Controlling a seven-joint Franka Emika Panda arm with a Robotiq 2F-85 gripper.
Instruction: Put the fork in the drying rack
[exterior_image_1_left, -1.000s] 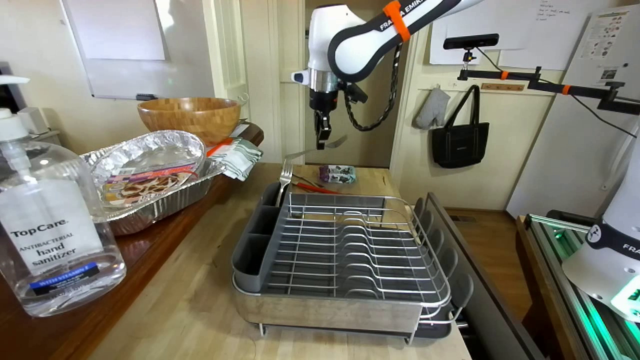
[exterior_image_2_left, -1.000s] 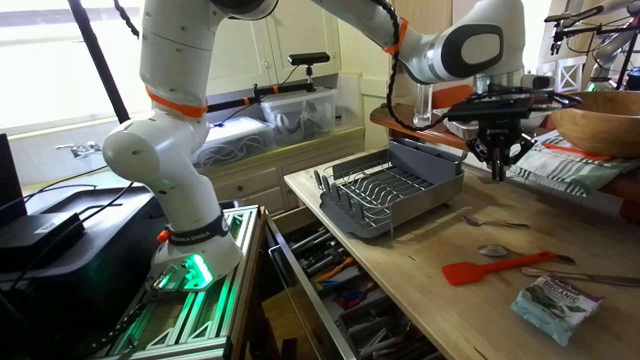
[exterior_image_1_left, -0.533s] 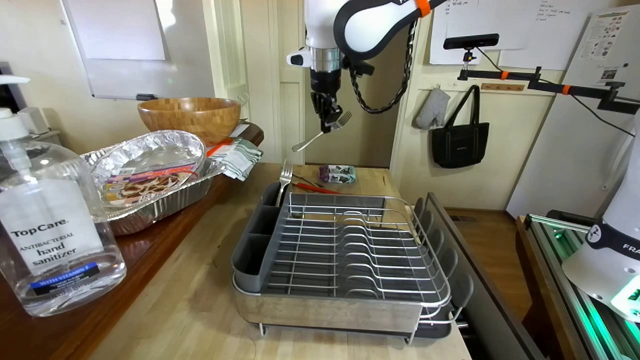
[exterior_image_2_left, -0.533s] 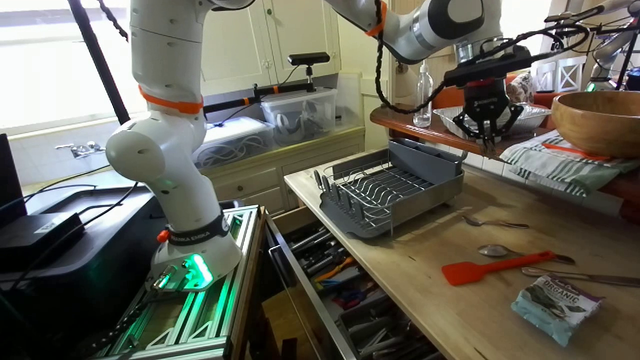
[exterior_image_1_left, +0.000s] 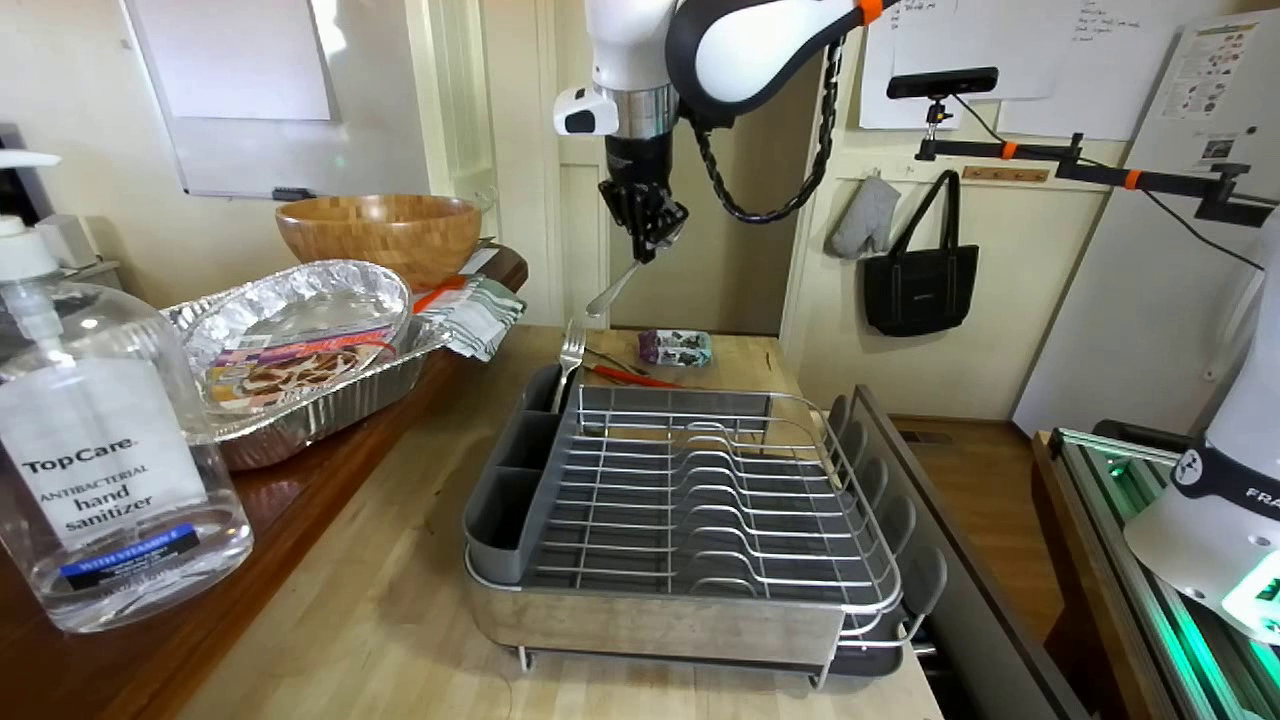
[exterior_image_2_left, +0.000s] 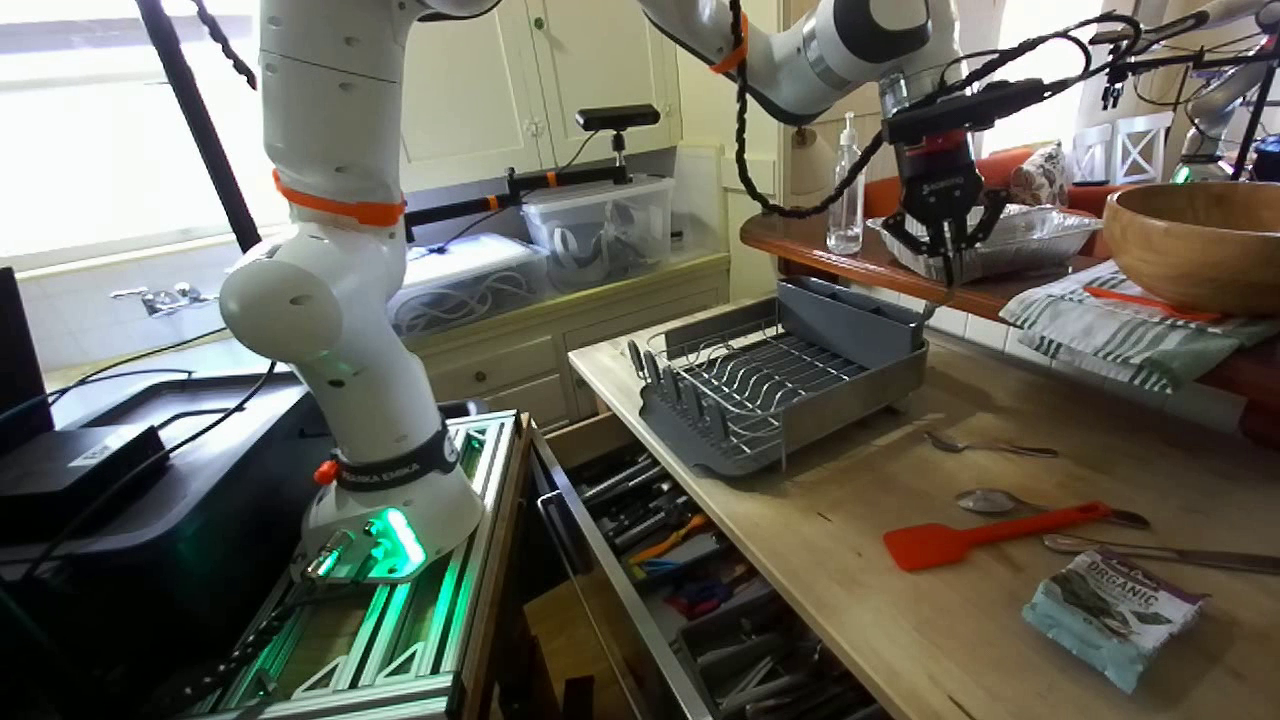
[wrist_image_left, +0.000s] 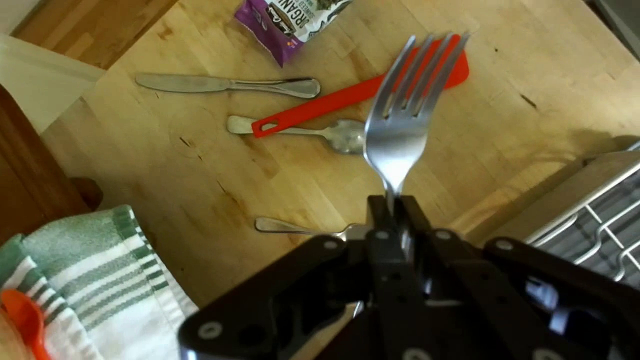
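While another fork stands unmoved at left in the cutlery caddy of the drying rack, we see the held fork in the air just up and right of it in an exterior view, its handle steeper than half a second ago, its tines now hardly showing. The gripper has shifted left, its jaws pinched together on that fork just below the head. Above, we see the wrist pointing down; farthest right, the forearm slants up.
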